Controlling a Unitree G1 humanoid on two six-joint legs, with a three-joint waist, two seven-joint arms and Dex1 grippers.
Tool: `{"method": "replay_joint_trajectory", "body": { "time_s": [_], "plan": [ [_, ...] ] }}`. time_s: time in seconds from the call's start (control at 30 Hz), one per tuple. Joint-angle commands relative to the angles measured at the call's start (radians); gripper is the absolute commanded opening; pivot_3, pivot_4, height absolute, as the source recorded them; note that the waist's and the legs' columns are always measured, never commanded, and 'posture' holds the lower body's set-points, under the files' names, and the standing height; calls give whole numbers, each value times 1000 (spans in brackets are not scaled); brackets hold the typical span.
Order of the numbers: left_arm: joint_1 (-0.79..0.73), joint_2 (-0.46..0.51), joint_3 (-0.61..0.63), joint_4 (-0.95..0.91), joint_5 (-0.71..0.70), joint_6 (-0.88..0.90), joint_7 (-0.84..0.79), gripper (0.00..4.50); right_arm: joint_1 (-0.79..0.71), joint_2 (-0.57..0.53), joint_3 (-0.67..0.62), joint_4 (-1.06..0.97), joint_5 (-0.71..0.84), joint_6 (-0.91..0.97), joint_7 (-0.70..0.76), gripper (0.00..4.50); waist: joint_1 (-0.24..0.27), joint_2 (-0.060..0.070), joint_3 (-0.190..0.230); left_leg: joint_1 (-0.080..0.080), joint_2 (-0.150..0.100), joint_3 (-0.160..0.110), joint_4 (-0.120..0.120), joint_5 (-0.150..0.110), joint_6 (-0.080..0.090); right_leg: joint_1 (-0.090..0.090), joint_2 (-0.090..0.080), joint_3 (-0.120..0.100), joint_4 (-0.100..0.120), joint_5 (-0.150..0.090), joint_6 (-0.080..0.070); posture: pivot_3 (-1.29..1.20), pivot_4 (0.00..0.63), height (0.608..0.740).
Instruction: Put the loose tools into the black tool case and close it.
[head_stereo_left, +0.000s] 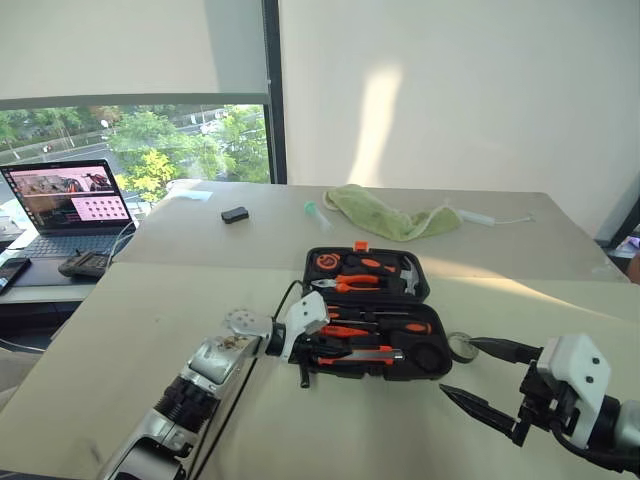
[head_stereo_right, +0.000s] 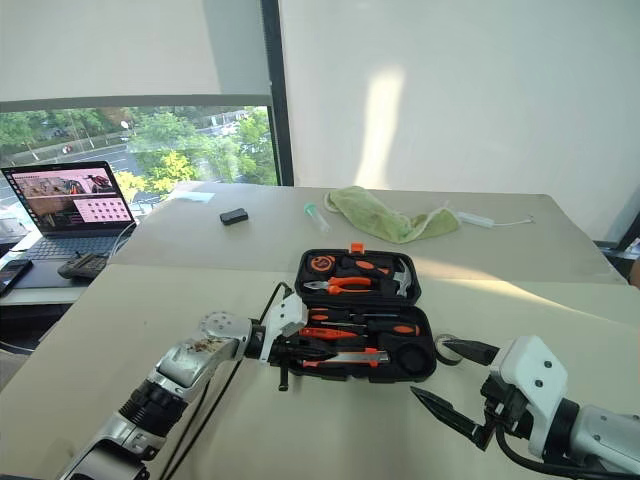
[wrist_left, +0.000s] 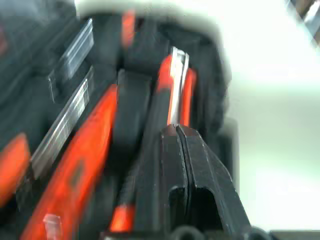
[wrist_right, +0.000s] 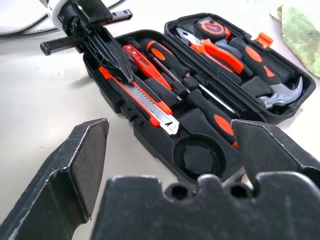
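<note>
Left gripper (wrist_right: 117, 62) pinched shut, tips down among tools in the open black tool case (head_stereo_left: 372, 320); right gripper (head_stereo_left: 478, 378) spread wide, empty, beside it.
Risk: closed fingers could lever the utility knife (wrist_right: 145, 100) out of its slot. Case mid-table (head_stereo_left: 150, 330); laptop (head_stereo_left: 65, 205), green cloth (head_stereo_left: 385, 215) beyond.

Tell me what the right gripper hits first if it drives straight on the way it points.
Most likely the near right corner of the open case, by its round empty slot. The right gripper is open and aimed at that end, with bare table between. Depth is hard to judge, so it might pass just over the rim.
</note>
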Motion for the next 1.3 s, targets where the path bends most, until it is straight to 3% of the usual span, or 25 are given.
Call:
{"method": "replay_joint_trajectory", "body": {
  "time_s": [0.03,0.2,0.33,0.47,0.6,0.77,0.9,1.13,1.23,1.3],
  "plan": [
    [13,-14,-16,39,-2,131,22,51,-8,-10,-18,-12,1,1,1,4500,0,0,0,0,0,0,0,0,0,0,0,1,0,0,0,0,150,740],
    [37,-29,8,5,-65,269,16,51,-2,-16,-21,-13,4,23,-7,4500,-6,1,-1,0,1,0,0,0,0,0,0,2,1,-2,5,0,150,740],
    [69,-28,87,-124,-147,178,-25,51,-41,-54,33,5,-67,112,-94,4500,-14,1,-1,0,1,0,-2,0,0,-2,0,2,1,0,2,0,150,740],
    [78,6,177,-242,-227,120,-61,51,-166,-102,61,73,13,262,-129,4500,-21,-4,6,-3,1,0,-2,1,-1,-5,-2,2,1,0,-1,0,150,740],
    [83,70,250,-364,-298,135,-73,1071,-301,-169,121,192,38,342,-86,4500,-19,-4,8,-4,2,-1,-1,1,-2,-5,-2,2,0,-1,-8,0,150,740],
    [138,168,319,-529,-408,202,-85,2868,-385,-325,331,364,-146,244,15,4500,-20,-3,8,-5,1,-1,-2,0,0,-5,-2,1,-1,-2,-6,0,150,740],
    [220,242,357,-640,-456,234,-60,4407,-516,-345,486,529,-241,158,109,4500,-26,-3,9,-5,0,0,-2,0,0,-5,-1,1,-1,0,1,0,150,740],
    [349,261,406,-848,-535,283,106,4465,-725,-277,661,735,-382,36,210,4500,-29,-2,13,-4,1,0,-2,1,-1,-5,0,0,-1,0,1,0,150,740],
    [382,266,434,-911,-565,294,171,4500,-786,-253,714,810,-428,1,253,3826,-30,-2,13,-4,1,0,-2,1,-2,-5,0,1,0,0,1,0,150,740],
    [385,269,446,-931,-589,304,204,4500,-805,-249,716,825,-433,0,277,3022,-29,-2,13,-4,0,0,-2,1,-2,-4,0,1,0,0,0,0,150,740]
  ]
}}
